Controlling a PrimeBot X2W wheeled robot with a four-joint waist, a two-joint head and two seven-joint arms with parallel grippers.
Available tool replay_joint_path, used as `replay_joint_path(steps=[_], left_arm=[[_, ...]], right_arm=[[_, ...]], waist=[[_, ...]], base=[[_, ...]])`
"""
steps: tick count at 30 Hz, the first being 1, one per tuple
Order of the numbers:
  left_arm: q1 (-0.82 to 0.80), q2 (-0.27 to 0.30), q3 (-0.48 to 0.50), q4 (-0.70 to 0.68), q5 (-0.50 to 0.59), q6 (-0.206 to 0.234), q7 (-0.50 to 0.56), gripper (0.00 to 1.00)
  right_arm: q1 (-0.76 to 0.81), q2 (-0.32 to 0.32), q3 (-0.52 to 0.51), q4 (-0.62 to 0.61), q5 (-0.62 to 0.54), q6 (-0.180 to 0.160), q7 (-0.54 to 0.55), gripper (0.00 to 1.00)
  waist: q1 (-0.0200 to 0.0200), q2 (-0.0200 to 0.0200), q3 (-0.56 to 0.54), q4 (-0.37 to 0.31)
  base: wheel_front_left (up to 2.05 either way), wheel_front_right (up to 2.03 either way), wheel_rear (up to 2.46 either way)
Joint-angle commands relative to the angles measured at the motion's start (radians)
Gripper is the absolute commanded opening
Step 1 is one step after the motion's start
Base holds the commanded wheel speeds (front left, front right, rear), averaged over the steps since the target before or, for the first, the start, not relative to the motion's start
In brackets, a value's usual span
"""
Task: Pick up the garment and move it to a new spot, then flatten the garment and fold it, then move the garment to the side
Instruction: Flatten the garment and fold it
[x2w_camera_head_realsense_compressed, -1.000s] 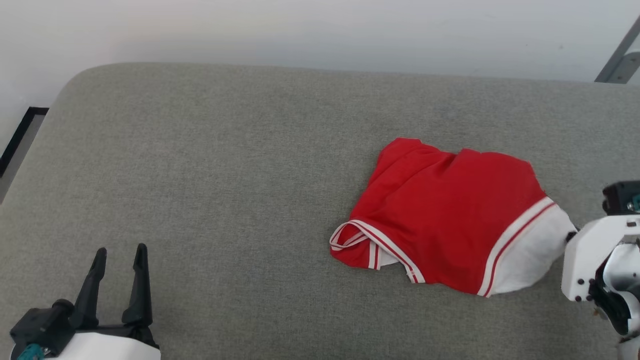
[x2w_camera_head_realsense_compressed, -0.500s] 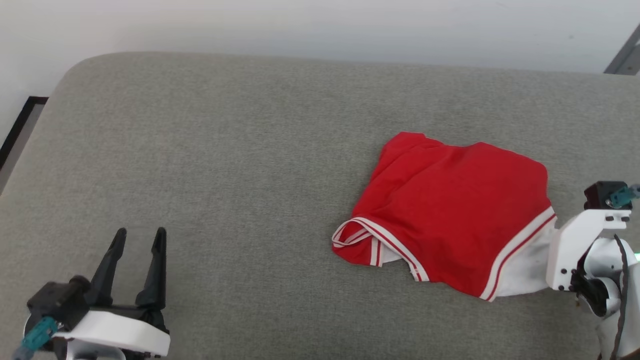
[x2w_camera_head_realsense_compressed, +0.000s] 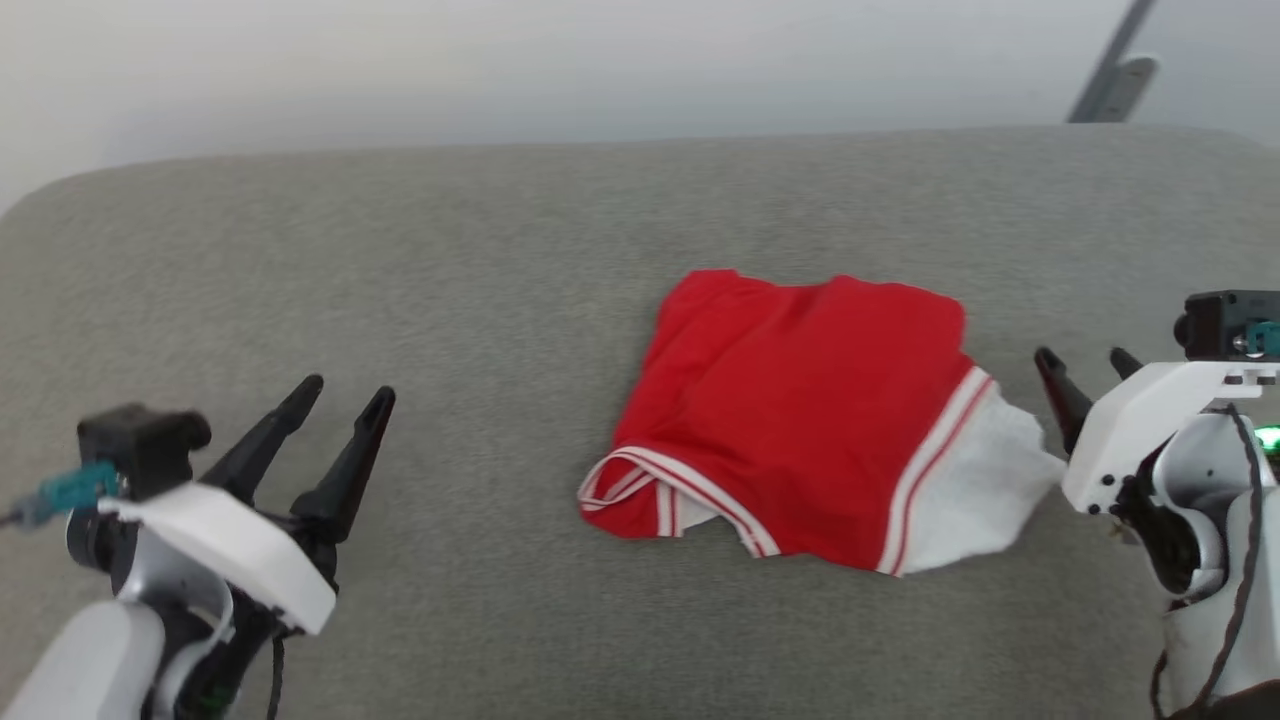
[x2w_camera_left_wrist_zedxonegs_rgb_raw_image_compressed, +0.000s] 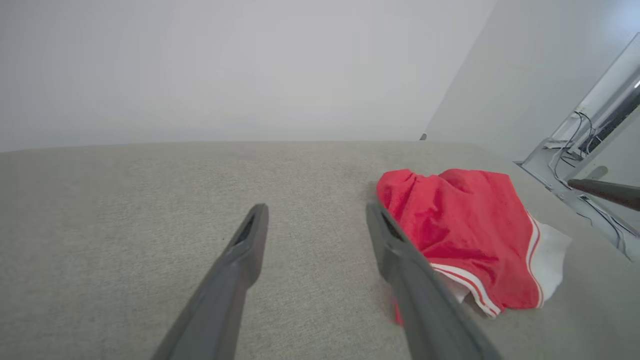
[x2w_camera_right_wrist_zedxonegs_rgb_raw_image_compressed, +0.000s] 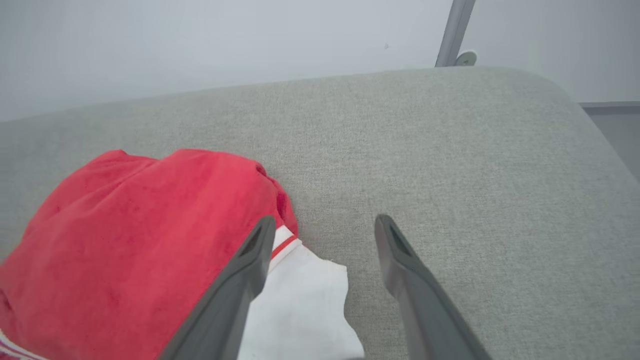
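Observation:
The garment (x2w_camera_head_realsense_compressed: 800, 420), a red shirt with a white sleeve and striped trim, lies crumpled right of centre on the grey cushion. In the left wrist view the garment (x2w_camera_left_wrist_zedxonegs_rgb_raw_image_compressed: 465, 235) sits to the right of my fingers. The right wrist view has the garment (x2w_camera_right_wrist_zedxonegs_rgb_raw_image_compressed: 125, 240) at lower left, its white sleeve (x2w_camera_right_wrist_zedxonegs_rgb_raw_image_compressed: 300, 305) beside my left finger. My left gripper (x2w_camera_head_realsense_compressed: 345, 400) is open at the lower left, well apart from the shirt. My right gripper (x2w_camera_head_realsense_compressed: 1085, 362) is open just right of the white sleeve, holding nothing.
The grey padded surface (x2w_camera_head_realsense_compressed: 450, 260) spreads wide around the shirt, with bare room to its left. A pale wall runs behind it. A grey metal post (x2w_camera_head_realsense_compressed: 1110, 60) stands at the back right, and a metal frame with cables (x2w_camera_left_wrist_zedxonegs_rgb_raw_image_compressed: 590, 145) shows in the left wrist view.
The head camera has shifted, so the whole scene sits differently. My right gripper's fingers have come into view beside the white sleeve. The left arm has risen further into view.

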Motion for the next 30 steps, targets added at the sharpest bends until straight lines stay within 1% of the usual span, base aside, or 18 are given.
replay_joint_path(steps=[1,4,8,12,13,16,21,26,30], left_arm=[[-0.032,0.016,-0.01,-0.005,-0.032,-0.003,0.041,1.0],[-0.081,0.04,-0.036,-0.01,-0.084,-0.003,0.135,1.0],[-0.148,0.061,-0.069,-0.003,-0.119,0.0,0.261,1.0],[-0.21,0.06,-0.094,0.022,-0.155,0.004,0.366,1.0],[-0.21,0.06,-0.094,0.022,-0.155,0.004,0.366,1.0],[-0.247,0.058,-0.115,0.046,-0.18,0.017,0.447,1.0],[-0.3,0.057,-0.148,0.09,-0.201,0.053,0.565,1.0],[-0.329,0.05,-0.174,0.13,-0.209,0.086,0.652,1.0],[-0.339,0.044,-0.194,0.163,-0.214,0.103,0.7,1.0]], right_arm=[[0.018,0.012,0.003,-0.019,-0.002,0.0,-0.02,1.0],[0.029,0.04,0.017,-0.056,0.006,0.0,-0.058,1.0],[0.051,0.069,0.048,-0.098,0.012,0.0,-0.122,1.0],[0.072,0.088,0.092,-0.135,0.032,0.0,-0.209,1.0],[0.072,0.088,0.092,-0.135,0.032,0.0,-0.209,1.0],[0.083,0.098,0.113,-0.154,0.047,0.0,-0.275,1.0],[0.095,0.103,0.146,-0.174,0.051,0.0,-0.382,1.0],[0.099,0.102,0.179,-0.171,0.09,0.0,-0.493,1.0],[0.098,0.102,0.204,-0.146,0.117,0.0,-0.547,1.0]], waist=[[-0.0001,0.0,-0.008,-0.044],[-0.0001,0.0,-0.011,-0.09],[-0.0001,0.0,-0.011,-0.148],[-0.0001,0.0,-0.004,-0.204],[-0.0001,0.0,-0.004,-0.204],[-0.0001,0.0,0.004,-0.242],[-0.0001,0.0,0.026,-0.296],[-0.0001,0.0,0.053,-0.337],[-0.0001,0.0,0.077,-0.358]], base=[[0.0,0.0,0.0],[0.0,0.0,0.0],[0.0,0.0,0.0],[0.0,0.0,0.0],[0.0,0.0,0.0],[0.0,0.0,0.0],[0.0,0.0,0.0],[0.0,0.0,0.0],[0.0,0.0,0.0]])
